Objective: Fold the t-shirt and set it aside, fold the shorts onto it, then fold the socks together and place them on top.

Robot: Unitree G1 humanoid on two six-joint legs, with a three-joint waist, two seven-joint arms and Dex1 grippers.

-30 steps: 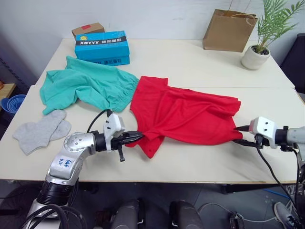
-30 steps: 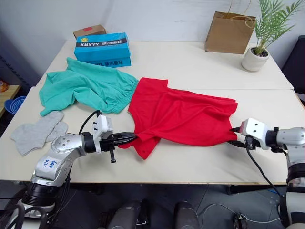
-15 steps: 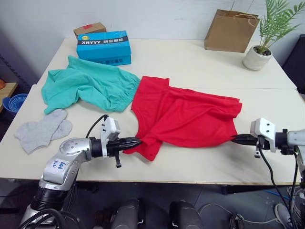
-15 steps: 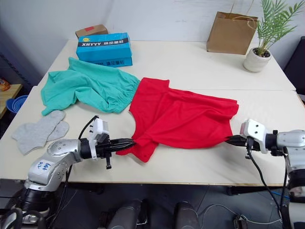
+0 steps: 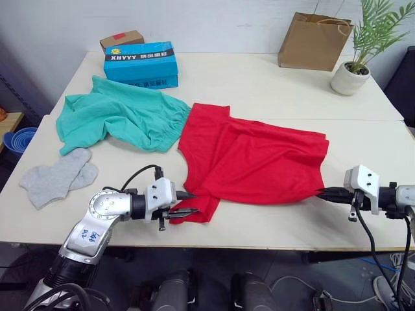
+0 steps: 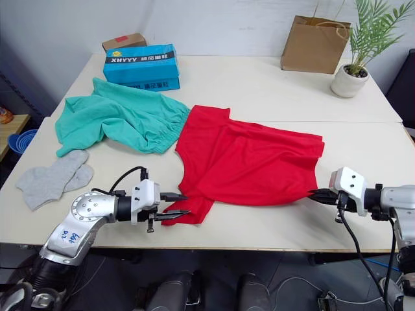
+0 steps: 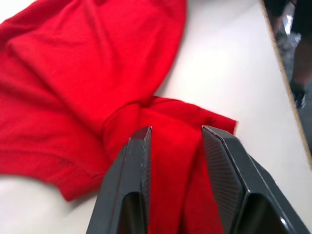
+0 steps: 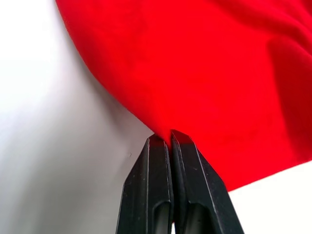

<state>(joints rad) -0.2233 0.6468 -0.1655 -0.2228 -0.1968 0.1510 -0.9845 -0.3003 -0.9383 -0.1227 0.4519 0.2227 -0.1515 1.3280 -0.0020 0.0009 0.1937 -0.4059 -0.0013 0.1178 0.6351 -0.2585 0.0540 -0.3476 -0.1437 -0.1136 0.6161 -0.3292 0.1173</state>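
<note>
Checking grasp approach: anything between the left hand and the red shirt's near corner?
Nothing visible. The left hand is open, its fingers straddling the bunched near corner of the bright red thin-fabric t-shirt. The right hand is shut on the shirt's opposite edge.

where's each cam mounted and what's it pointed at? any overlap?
Left and right eye: head stereo pair, looking down over the table; both arms show.
Left wrist: along the open left hand, fingers astride the t-shirt sleeve.
Right wrist: along the shut right hand, pinching the t-shirt's edge.
Shared: the t-shirt, in every view.
</note>
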